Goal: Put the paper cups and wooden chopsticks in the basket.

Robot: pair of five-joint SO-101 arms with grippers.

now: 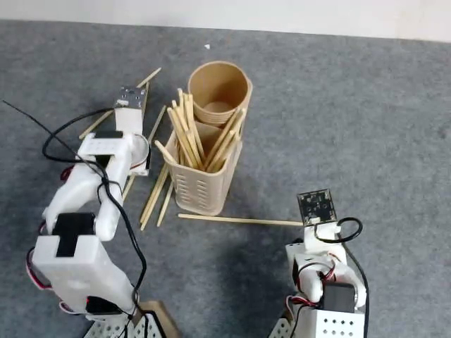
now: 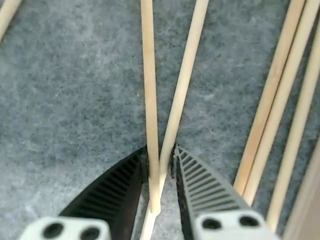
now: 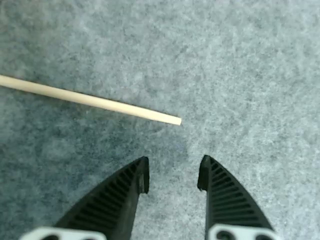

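Left gripper (image 2: 160,155) clamped on two pale wooden chopsticks (image 2: 148,90) on grey carpet (image 1: 352,105) | right gripper (image 3: 172,172) spread, empty, near lone chopstick (image 3: 90,100) | I judge: brown paper cups (image 1: 218,88) and bundled sticks (image 1: 190,134) already in cream slotted plastic basket (image 1: 201,190); loose sticks (image 1: 151,197) remain beside it

**Three cameras watch my two-arm rig.**
The high camera looks steeply down on the grey surface (image 1: 366,105), with the basket (image 1: 201,190) central. The left wrist camera sights close past the left end effector (image 2: 160,149) onto a chopstick pair (image 2: 148,75). The right sights close past the right end effector (image 3: 172,167) onto the lone chopstick (image 3: 90,100), shared with the high view, where it lies before the basket.
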